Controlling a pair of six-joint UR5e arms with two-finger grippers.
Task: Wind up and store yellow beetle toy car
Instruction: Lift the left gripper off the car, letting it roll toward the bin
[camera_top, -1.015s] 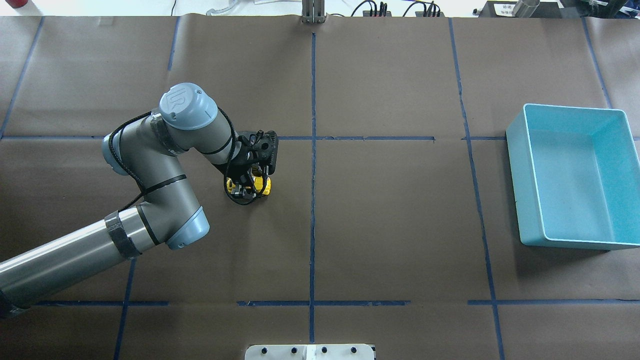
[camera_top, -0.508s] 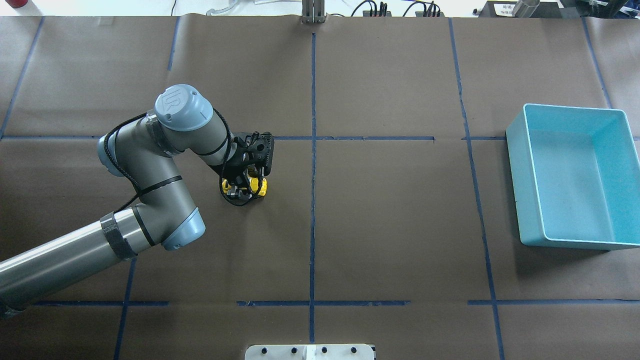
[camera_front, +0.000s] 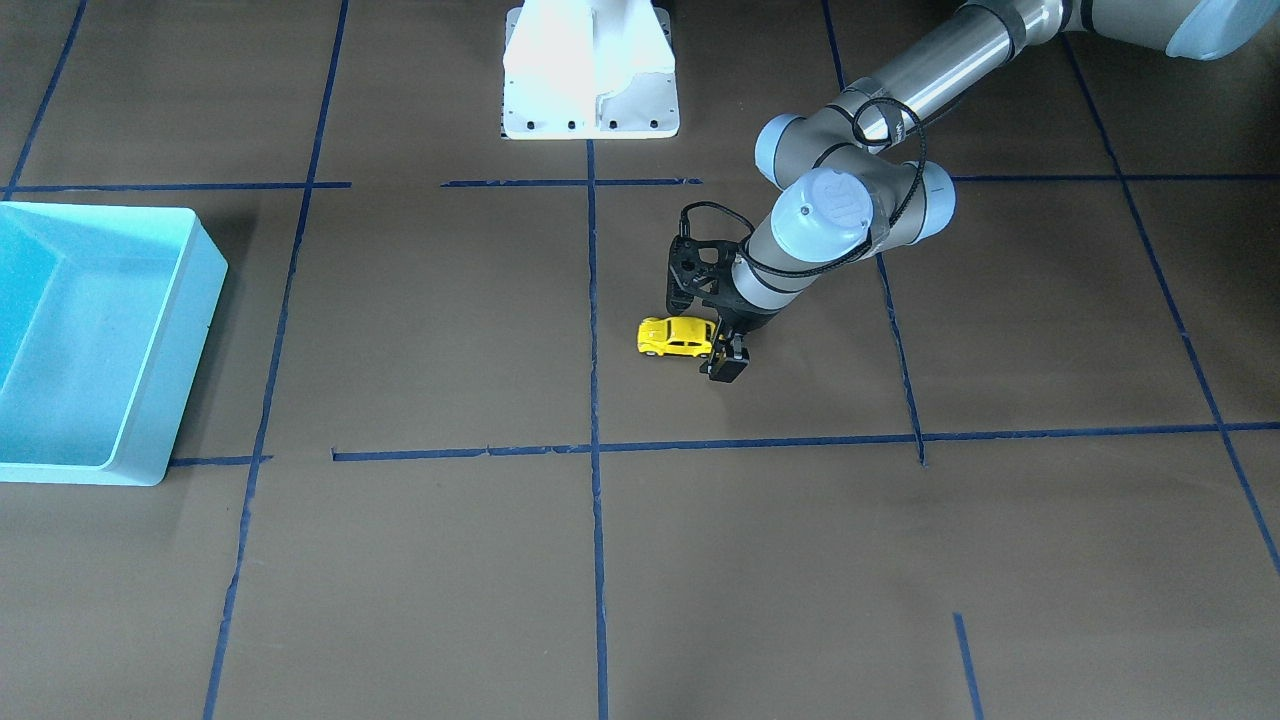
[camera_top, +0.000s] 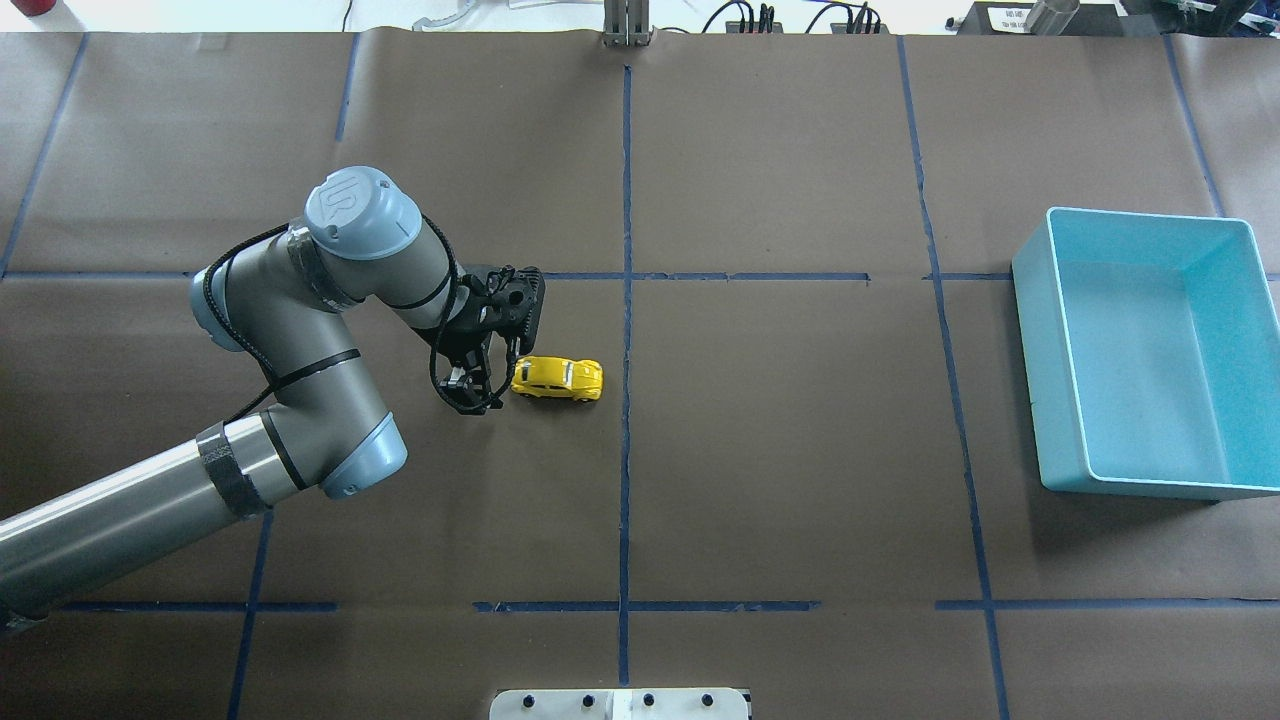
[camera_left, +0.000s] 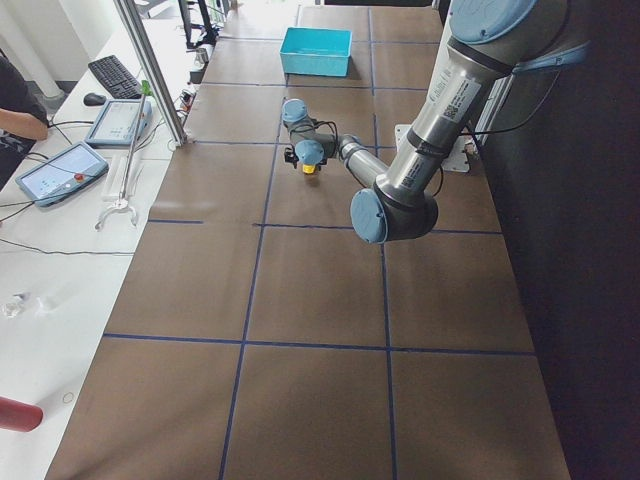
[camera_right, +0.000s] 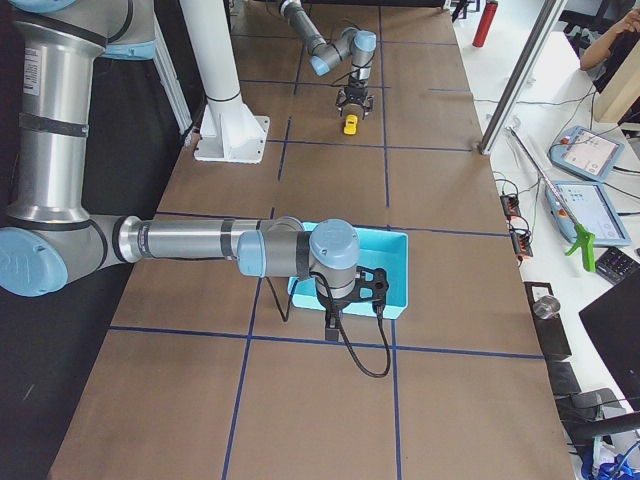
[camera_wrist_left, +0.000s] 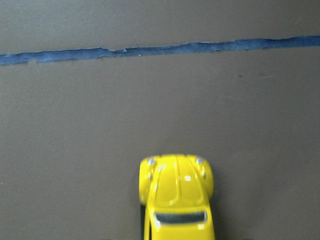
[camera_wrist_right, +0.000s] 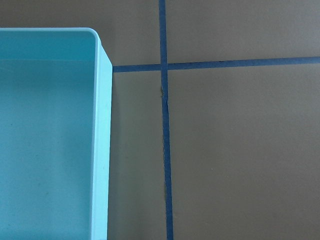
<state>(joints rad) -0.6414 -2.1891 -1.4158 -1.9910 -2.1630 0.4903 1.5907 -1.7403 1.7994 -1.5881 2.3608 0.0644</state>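
My left wrist camera cut off the rear of the tiny yellow beetle toy car (camera_wrist_left: 176, 197). It sat on the brown paper-covered table (camera_top: 800, 450) just beside my downward-pointing left gripper (camera_top: 478, 375), whose jaws were released and empty. The right gripper (camera_right: 333, 325) was open and empty.

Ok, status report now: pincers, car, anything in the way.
Left pincer open, empty. Right pincer by the light blue bin, open, empty. Yellow beetle toy car upright on table beside left pincer, ungripped. Nothing between car and bin.
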